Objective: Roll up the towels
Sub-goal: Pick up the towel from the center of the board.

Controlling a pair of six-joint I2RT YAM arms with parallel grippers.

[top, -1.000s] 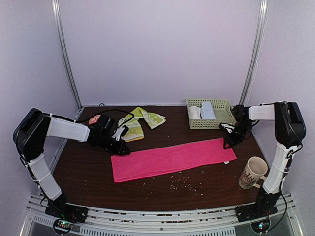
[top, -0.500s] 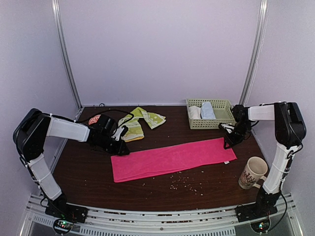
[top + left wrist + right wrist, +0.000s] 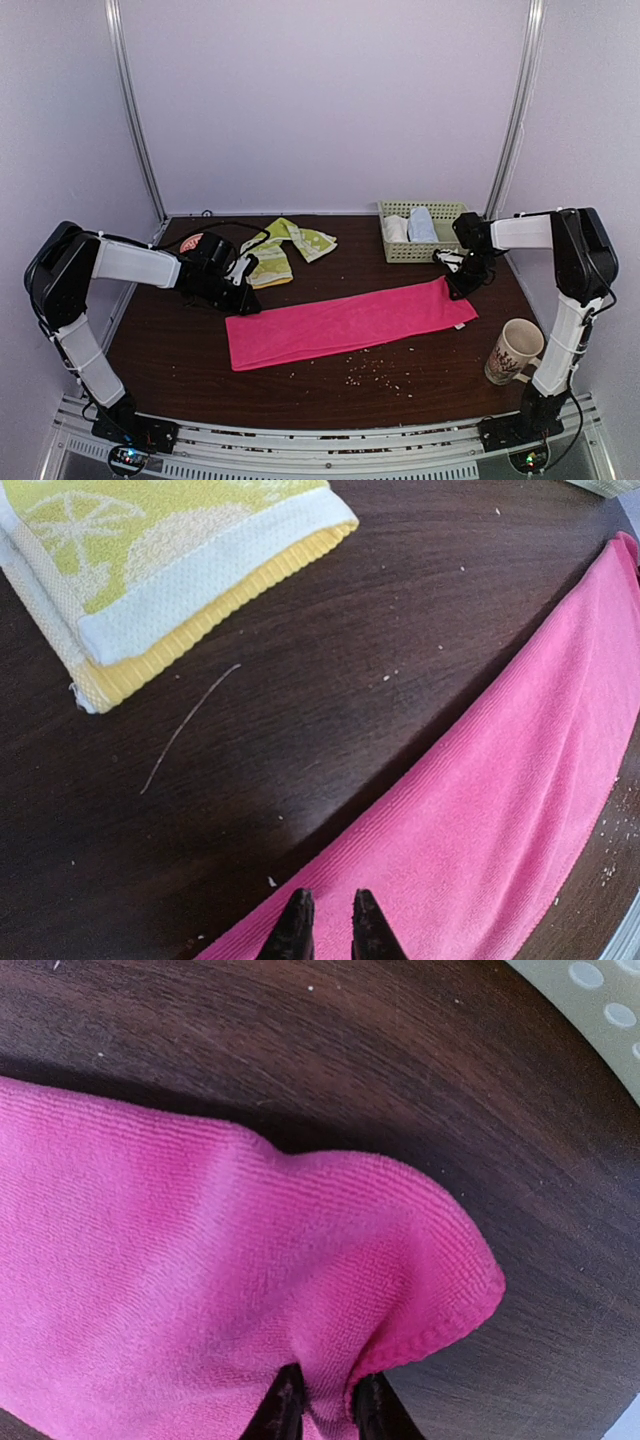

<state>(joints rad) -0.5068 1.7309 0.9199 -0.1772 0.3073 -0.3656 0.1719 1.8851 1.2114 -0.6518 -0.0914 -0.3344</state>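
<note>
The long hot-pink towel lies flat across the middle of the table. My left gripper is down at its far left corner. In the left wrist view its tips stand nearly together on the towel's edge, a thin strip of pink between them. My right gripper is at the far right corner. In the right wrist view the gripper is closing on a raised fold of the pink towel. The yellow-green patterned towel lies crumpled at the back, its folded end close to my left hand.
A pale green basket at the back right holds a rolled white cloth and a light-blue one; its wall is close to my right gripper. A mug stands at the right front. Crumbs lie in front of the pink towel.
My right gripper is closing on the pink towel's far right corner and has drawn it a little to the left. The left arm has stayed put.
</note>
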